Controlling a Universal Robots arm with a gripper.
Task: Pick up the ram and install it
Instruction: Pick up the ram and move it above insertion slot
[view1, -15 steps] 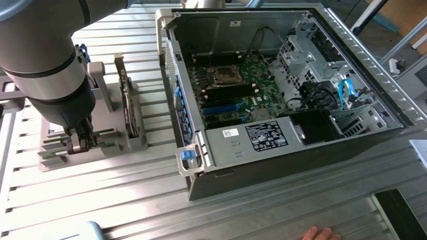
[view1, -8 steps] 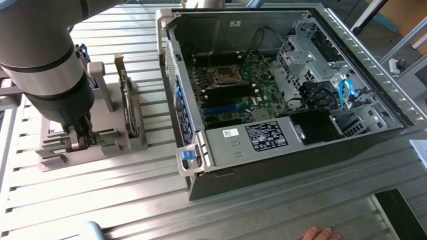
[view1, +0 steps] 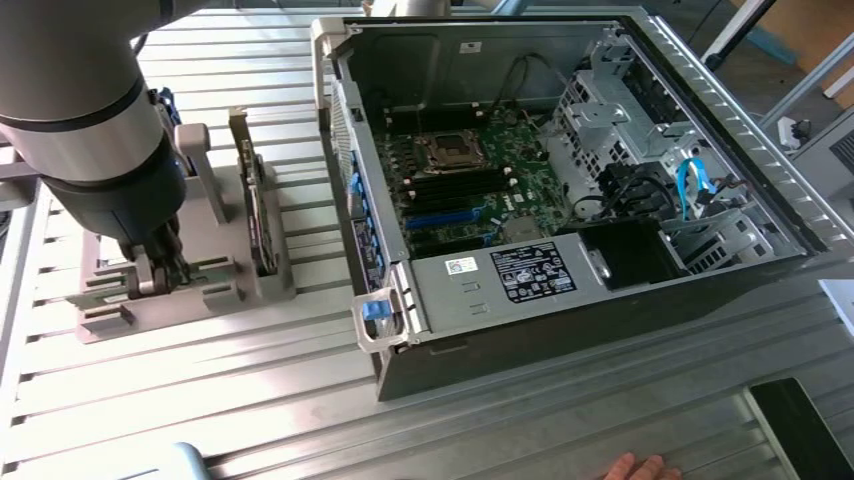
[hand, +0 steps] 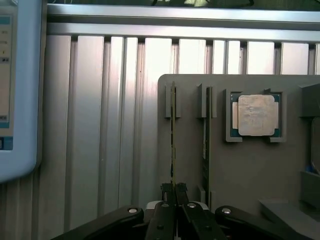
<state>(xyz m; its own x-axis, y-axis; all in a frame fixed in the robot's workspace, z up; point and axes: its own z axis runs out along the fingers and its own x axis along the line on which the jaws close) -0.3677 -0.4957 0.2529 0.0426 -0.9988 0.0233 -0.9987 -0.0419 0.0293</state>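
Hand (hand: 174, 189) is pinched shut on the ram (hand: 173, 135), which stands on edge in 1 slot of a grey holder (hand: 250, 170). Beside it sit 1 more stick (hand: 206, 145) and a processor chip (hand: 257, 115). An open computer case (view1: 747, 120) lies on the slatted metal bench (view1: 240, 380).

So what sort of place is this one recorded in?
Probably a robotics lab bench for PC assembly: a slatted metal table, an open computer case, a grey holder carrying the ram.
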